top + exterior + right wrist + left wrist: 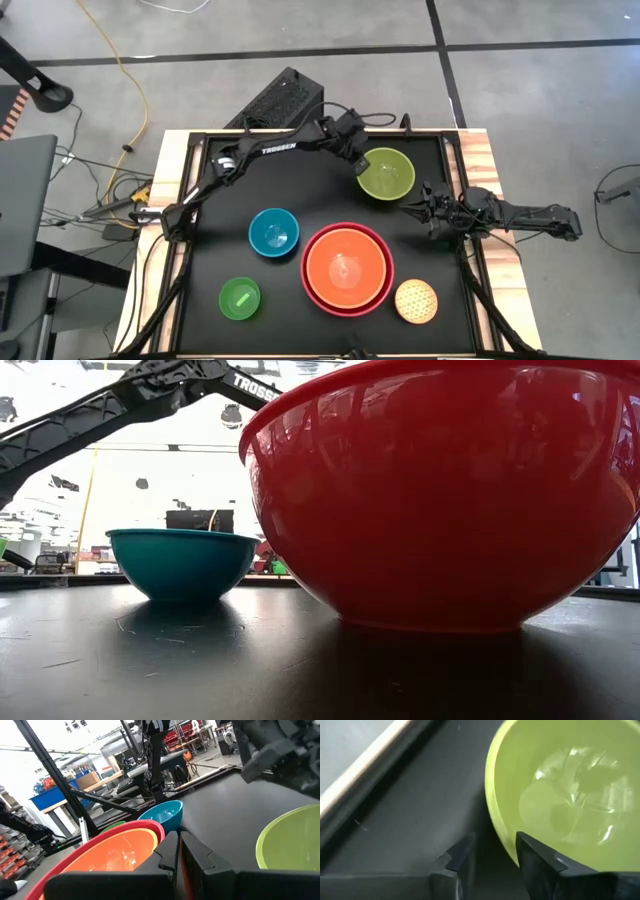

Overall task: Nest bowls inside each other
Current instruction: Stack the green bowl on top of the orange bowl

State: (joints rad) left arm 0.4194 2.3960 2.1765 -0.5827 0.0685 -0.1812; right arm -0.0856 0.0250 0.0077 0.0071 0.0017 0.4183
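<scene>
The olive-green bowl (386, 172) (560, 795) stands upright at the far right of the black table. My left gripper (361, 160) (495, 852) is open at this bowl's left rim, one finger over the inside and one outside the wall. The orange bowl (346, 266) sits nested in the red bowl (312, 288) (450, 500) near the table's middle front. The blue bowl (273, 232) (182, 563), the small green bowl (240, 298) and the tan dotted bowl (416, 301) each stand alone. My right gripper (425, 208) (179, 847) waits shut at the right edge.
The table has a raised black frame with wooden borders (170, 190) on the left and right. A black box (280, 100) and cables lie beyond the far edge. Bare black tabletop (215, 190) shows at the left, between the left arm and the blue bowl.
</scene>
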